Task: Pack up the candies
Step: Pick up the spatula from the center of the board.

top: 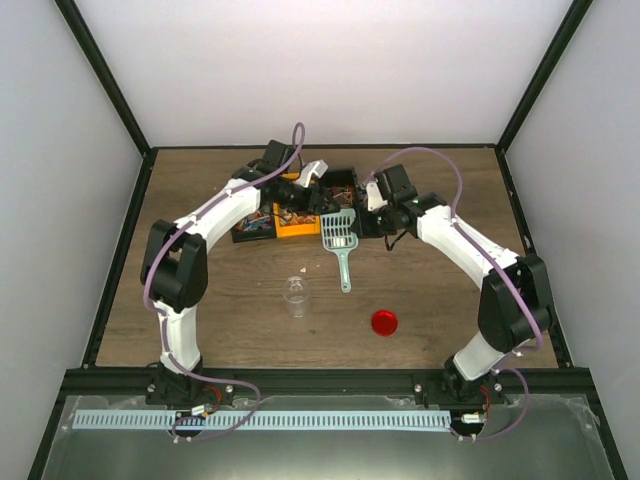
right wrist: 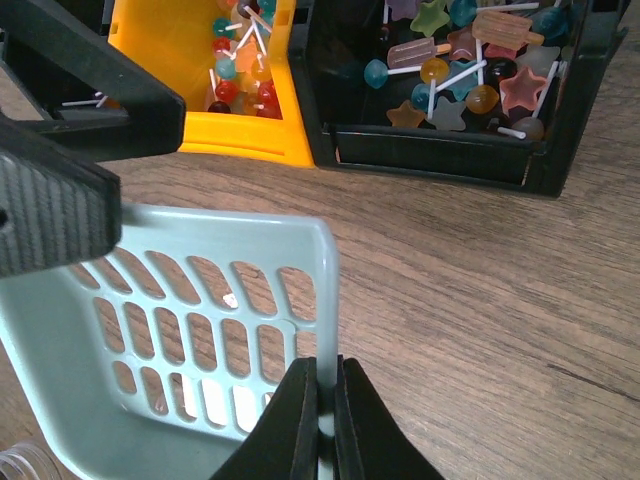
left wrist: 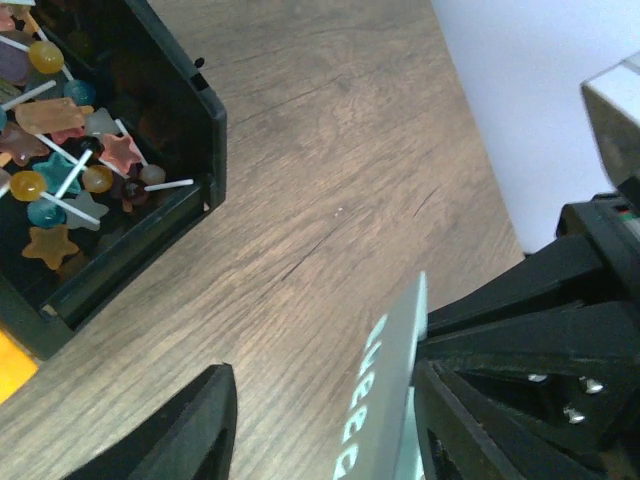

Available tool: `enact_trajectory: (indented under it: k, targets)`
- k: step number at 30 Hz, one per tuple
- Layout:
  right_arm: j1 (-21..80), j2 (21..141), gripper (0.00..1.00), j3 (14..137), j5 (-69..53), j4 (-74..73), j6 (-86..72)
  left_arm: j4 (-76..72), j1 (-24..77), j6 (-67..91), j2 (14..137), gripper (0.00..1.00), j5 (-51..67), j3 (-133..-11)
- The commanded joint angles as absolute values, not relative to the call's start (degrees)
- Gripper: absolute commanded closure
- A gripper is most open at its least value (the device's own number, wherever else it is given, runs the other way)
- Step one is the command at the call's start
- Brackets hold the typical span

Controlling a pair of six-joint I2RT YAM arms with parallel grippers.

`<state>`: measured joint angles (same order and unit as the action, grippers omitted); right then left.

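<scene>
Only pale letter-like marks on the teal scoop show, too blurred to read.

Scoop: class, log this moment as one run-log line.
right gripper: shut on scoop wall | left gripper: open, beside scoop | candies: in black bin

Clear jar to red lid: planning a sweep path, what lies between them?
Bare tabletop only, seen in the top view; the teal scoop's handle ends just short of that stretch.

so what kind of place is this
Most likely a robot lab test cell, not a shop or kitchen: left arm and right arm mounted at a wooden table, white panels in a black frame around it, and staged props: bins of candies, a scoop, a cup.
</scene>
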<state>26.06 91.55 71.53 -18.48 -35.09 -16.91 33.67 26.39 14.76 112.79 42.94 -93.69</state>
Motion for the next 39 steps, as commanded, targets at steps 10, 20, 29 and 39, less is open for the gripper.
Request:
enact_trajectory:
  k: [10, 20, 29, 39]
  targets:
    - [26.19, 90.30, 0.99, 72.22, -20.07, -34.68, -16.30, 31.30, 26.69, 15.38, 110.22, 0.69, 47.61, -92.46]
    - [26.19, 91.10, 0.99, 72.86, -21.87, -34.13, -16.76, 31.78, 27.55, 15.01, 109.89, 0.88, 46.59, -92.14]
    - [26.19, 92.65, 0.97, 74.06, -21.08, -33.88, -18.73, 25.02, 27.60, 19.73, 107.63, 0.96, 44.03, -89.04]
    - [16.71, 86.87, 0.51, 64.91, -27.35, -23.95, -32.26, 14.40, 27.51, 28.44, 106.49, 0.96, 44.89, -82.89]
